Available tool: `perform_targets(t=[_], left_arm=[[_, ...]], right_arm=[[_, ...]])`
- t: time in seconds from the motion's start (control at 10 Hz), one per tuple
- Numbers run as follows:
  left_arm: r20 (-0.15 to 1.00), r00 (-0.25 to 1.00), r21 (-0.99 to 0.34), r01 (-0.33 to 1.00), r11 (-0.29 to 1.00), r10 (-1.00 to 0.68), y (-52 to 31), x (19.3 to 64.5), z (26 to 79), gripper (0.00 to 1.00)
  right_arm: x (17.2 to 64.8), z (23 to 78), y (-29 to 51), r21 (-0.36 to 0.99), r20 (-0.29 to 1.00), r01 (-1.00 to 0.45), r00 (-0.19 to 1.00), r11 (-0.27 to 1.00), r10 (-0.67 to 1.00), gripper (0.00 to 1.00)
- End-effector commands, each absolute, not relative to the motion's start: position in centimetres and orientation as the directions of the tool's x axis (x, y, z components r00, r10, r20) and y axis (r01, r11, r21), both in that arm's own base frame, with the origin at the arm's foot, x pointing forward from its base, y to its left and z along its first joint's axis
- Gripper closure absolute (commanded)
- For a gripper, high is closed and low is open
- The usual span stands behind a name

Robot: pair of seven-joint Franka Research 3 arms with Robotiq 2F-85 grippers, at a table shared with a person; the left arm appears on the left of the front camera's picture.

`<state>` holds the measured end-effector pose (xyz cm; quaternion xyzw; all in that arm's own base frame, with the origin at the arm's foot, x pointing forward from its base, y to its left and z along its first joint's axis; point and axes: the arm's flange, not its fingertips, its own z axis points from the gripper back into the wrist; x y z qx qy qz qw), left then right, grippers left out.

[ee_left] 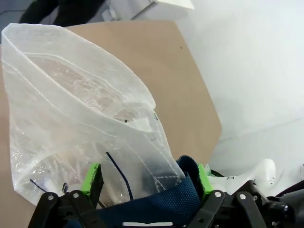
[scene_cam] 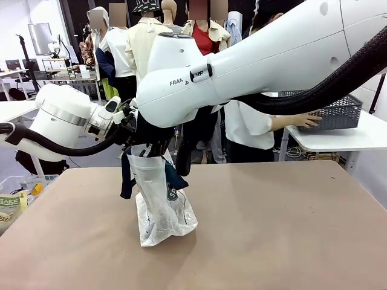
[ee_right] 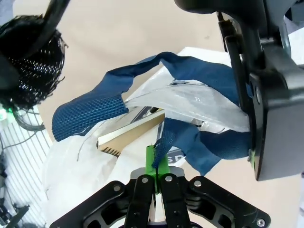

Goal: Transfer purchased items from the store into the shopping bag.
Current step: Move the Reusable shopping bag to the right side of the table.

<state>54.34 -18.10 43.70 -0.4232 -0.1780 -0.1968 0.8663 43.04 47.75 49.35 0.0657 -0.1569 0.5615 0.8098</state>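
Shopping bag [scene_cam: 158,208] looking thin translucent plastic, crinkly, w/ slight sheen; strap handles [ee_right: 85,116] showing coarse woven navy cloth, matt. Table [scene_cam: 272,229] reading as smooth matt brown surface. Basket [scene_cam: 338,112] appearing dark grey lattice plastic. Arm shells [scene_cam: 278,54] showing glossy white plastic; finger pads [ee_left: 92,178] looking matt green.

Brown table [scene_cam: 272,229], dark grey lattice basket [scene_cam: 338,112] on white side table [scene_cam: 344,140], far right

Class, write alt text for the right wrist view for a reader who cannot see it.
The right gripper, shut on a navy strap handle, holds up the shopping bag over the brown table. A tan box lies inside the bag's open mouth.
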Motion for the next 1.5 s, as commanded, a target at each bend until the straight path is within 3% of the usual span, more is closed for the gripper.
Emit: perform_targets(t=[0.0,0.4,1.4], left_arm=[[0.426,0.882,-0.628,0.449,0.636,-0.201,-18.83,53.61,43.65,0.25],[0.38,0.898,-0.608,0.424,0.672,-0.222,-19.32,53.87,43.47,1.0],[0.365,0.908,-0.6,0.397,0.695,-0.203,-19.42,54.09,43.38,1.0]], right_arm=[[42.4,49.62,48.16,-0.093,0.333,-0.924,0.321,0.37,0.887,1.0],[42.22,49.74,47.9,-0.096,0.339,-0.924,0.319,0.37,0.885,1.0],[41.76,49.7,47.74,-0.103,0.345,-0.905,0.356,0.412,0.869,1.0]])
